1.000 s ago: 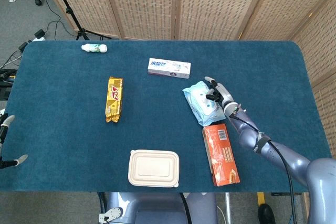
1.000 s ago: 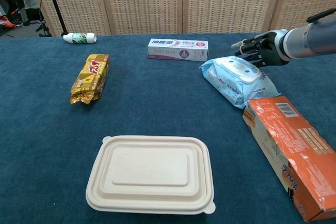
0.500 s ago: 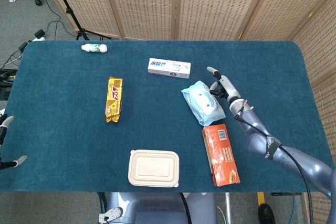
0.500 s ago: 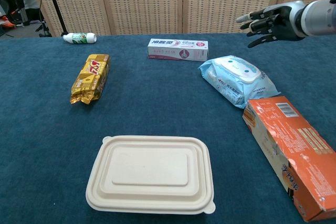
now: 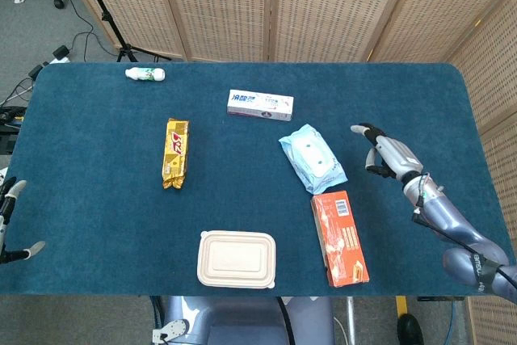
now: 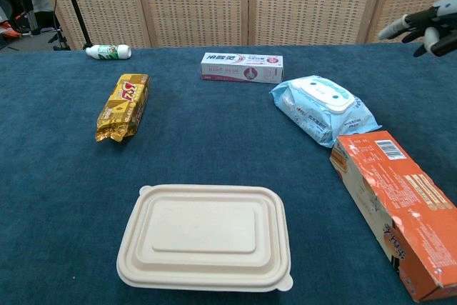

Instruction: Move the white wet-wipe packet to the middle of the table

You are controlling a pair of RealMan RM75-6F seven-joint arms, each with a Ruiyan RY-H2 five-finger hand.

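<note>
Now the right hand has pulled away to the right of the wipe packet, fingers spread and holding nothing. That packet lies right of the table's middle, touching the orange box. Only fingertips of the left hand show, spread and holding nothing.

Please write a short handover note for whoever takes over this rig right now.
Right hand: open, empty, off to the right of the wipes packet, not touching it.
Left hand: at the table's left edge, only its fingertips show; holds nothing visible.
The packet lies right of centre, just above the orange box, below the toothpaste box.
Done: right hand has let go of the packet; the packet is not in the middle.
Left: only draw the right hand back.
</note>
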